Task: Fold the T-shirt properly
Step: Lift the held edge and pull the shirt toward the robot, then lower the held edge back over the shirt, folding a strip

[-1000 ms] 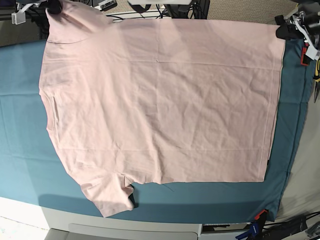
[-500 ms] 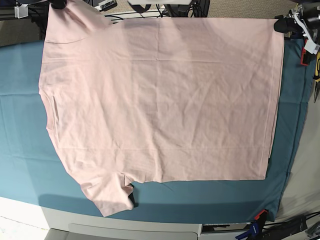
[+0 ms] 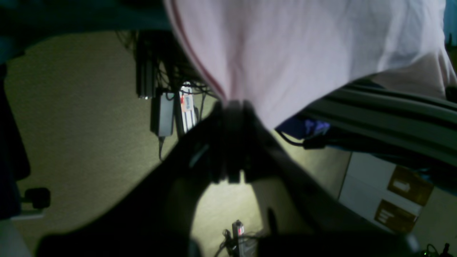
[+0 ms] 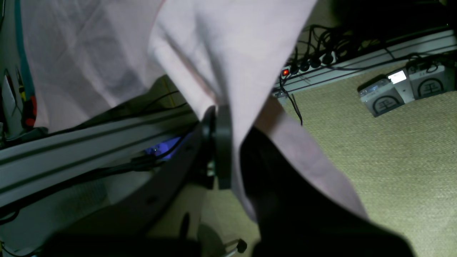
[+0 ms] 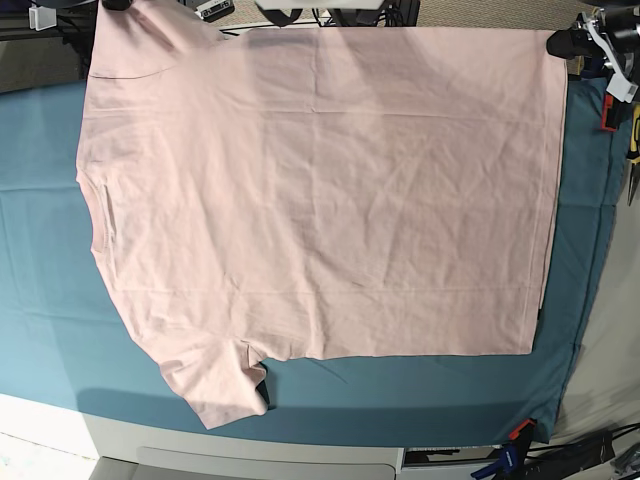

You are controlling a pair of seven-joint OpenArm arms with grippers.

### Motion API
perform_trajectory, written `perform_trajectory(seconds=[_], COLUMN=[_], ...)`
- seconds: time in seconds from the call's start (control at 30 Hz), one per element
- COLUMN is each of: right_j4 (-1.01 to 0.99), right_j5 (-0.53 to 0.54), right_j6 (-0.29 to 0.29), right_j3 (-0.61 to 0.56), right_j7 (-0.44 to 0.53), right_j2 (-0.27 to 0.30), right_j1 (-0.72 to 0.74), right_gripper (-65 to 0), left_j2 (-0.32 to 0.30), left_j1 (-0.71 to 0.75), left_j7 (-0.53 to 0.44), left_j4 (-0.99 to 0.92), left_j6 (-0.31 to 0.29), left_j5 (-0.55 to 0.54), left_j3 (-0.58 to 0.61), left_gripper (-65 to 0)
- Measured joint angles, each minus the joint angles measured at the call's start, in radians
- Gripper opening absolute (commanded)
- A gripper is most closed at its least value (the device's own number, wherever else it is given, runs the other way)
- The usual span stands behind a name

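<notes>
Teal-clothed tabletop [image 5: 40, 290] carries the pink T-shirt [image 5: 320, 200], spread flat; left claw [image 3: 234, 107] and right claw [image 4: 223, 114] each clamp a far-edge corner.

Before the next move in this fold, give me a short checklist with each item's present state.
1. Left gripper shut on the pale pink cotton T-shirt: ok; the left wrist view shows fabric pinched at the fingertips.
2. Right gripper shut on the T-shirt: ok; cloth drapes over its closed fingers.
3. The two grips sit at opposite far corners: ok in the base view, sleeve side and hem side.
4. Body of the shirt flat on the teal table cloth: ok, only light creases.
5. Near sleeve lying flat: not ok, its edge is curled by the armpit.
6. Printed side facing down: cannot tell; only plain pink shows.
</notes>
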Motion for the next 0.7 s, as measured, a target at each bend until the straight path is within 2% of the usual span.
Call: perform_trajectory(seconds=[0.33,0.37,0.7], right_j4=[0.008,0.019,0.280], right_j5=[-0.002,-0.001,-0.005], right_j6=[0.000,0.000,-0.001], right_j3=[0.000,0.000,0.000], right_j7=[-0.001,-0.001,-0.005], right_j2=[0.000,0.000,0.002], right_j1=[0.000,0.000,0.000], right_gripper=[-65.0,-65.0,-65.0], left_j2=[0.000,0.000,0.000], left_j1=[0.000,0.000,-0.007], left_j7=[0.000,0.000,0.014], left_j4=[0.000,0.000,0.101], left_j6=[0.000,-0.016,-0.015], left_j5=[-0.019,-0.030,-0.044], left_j3=[0.000,0.000,0.000], left_gripper=[-65.0,-65.0,-65.0])
